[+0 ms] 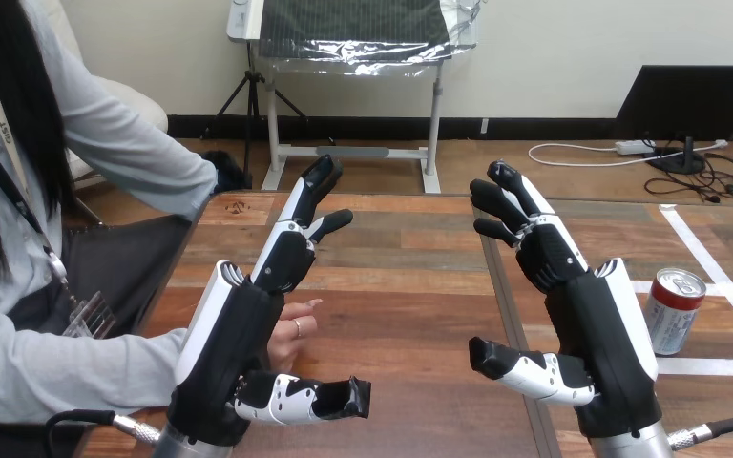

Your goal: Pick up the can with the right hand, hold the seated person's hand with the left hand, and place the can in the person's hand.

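The table [410,286] is brown wood laid in long planks, some reddish and some paler and greyer, all with dark grain streaks. White tape lines [721,286] cross its surface toward 3 o'clock. Between two of those lines, at 3 o'clock from the right hand [599,329], the can [674,310] has a silver lid and sides of red over silvery white (its print is too small to tell). Both hands are black with white shells along their backs. The left hand [232,343] and the right each have a thumb banded in black and white. The forearms [630,445], at 6 o'clock, are silver.
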`<state>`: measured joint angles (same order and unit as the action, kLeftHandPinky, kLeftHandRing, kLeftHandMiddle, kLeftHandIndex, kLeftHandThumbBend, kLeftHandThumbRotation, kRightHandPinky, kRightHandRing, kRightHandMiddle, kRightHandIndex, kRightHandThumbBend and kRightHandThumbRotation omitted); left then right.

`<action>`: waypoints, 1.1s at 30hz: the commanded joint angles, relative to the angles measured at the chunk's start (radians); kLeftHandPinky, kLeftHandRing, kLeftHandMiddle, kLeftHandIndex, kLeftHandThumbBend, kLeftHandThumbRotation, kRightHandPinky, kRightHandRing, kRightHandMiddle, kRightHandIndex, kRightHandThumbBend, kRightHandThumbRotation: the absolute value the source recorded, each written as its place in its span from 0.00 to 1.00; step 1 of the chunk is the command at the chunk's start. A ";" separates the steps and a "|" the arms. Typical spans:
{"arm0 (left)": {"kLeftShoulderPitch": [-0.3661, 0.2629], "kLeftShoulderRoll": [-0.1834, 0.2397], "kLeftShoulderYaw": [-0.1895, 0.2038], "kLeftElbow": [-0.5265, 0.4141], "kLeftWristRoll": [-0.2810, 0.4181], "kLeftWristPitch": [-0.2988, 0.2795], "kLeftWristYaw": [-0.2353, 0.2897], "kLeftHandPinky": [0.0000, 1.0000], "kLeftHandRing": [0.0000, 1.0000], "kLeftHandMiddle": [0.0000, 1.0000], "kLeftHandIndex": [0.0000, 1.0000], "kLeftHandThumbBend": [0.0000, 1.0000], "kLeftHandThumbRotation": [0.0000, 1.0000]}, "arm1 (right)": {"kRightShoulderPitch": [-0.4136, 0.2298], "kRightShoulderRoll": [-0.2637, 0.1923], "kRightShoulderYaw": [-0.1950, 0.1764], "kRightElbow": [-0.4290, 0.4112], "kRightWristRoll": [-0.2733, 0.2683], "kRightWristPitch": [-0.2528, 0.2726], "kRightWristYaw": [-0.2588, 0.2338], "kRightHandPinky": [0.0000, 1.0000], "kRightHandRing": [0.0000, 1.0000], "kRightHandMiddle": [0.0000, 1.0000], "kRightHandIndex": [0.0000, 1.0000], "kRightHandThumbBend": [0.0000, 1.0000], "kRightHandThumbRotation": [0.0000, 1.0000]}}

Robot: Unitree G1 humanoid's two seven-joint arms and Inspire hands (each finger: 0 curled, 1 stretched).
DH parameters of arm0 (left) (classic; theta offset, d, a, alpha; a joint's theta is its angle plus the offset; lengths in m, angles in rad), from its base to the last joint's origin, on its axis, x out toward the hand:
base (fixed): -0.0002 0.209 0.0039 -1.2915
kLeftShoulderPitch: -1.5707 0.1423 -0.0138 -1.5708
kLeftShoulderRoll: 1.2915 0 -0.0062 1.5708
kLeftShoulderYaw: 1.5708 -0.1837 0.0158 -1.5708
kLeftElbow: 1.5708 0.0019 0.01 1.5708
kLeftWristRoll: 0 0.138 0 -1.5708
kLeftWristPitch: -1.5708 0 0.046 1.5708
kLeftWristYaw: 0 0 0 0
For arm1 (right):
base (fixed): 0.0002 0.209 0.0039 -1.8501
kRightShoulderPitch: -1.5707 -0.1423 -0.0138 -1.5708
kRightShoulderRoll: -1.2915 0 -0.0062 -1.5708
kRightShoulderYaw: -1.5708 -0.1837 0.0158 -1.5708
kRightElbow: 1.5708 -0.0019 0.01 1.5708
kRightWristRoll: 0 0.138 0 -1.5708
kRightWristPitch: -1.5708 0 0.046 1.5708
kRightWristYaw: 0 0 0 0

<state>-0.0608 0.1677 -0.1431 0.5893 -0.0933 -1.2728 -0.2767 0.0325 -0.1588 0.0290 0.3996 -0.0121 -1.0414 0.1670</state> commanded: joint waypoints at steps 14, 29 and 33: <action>-0.066 -0.005 0.010 -0.011 -0.038 0.013 -0.021 0.91 1.00 1.00 1.00 1.00 0.65 | -0.072 0.005 -0.052 0.010 -0.005 -0.031 -0.054 0.83 0.87 0.90 0.93 1.00 0.66; -0.067 -0.011 0.018 -0.010 -0.029 0.011 -0.021 0.91 1.00 1.00 1.00 1.00 0.64 | -0.142 -0.029 -0.149 0.044 0.027 -0.043 -0.108 0.84 0.89 0.91 0.93 1.00 0.62; -0.066 -0.012 0.014 -0.012 -0.038 0.011 -0.025 0.91 1.00 1.00 1.00 1.00 0.64 | -0.159 -0.045 -0.172 0.054 0.036 -0.044 -0.113 0.86 0.89 0.91 0.93 1.00 0.61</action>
<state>-0.0610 0.1632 -0.1400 0.5893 -0.1119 -1.2609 -0.3002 -0.0260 -0.1683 -0.0940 0.4489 -0.0001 -1.0585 0.0748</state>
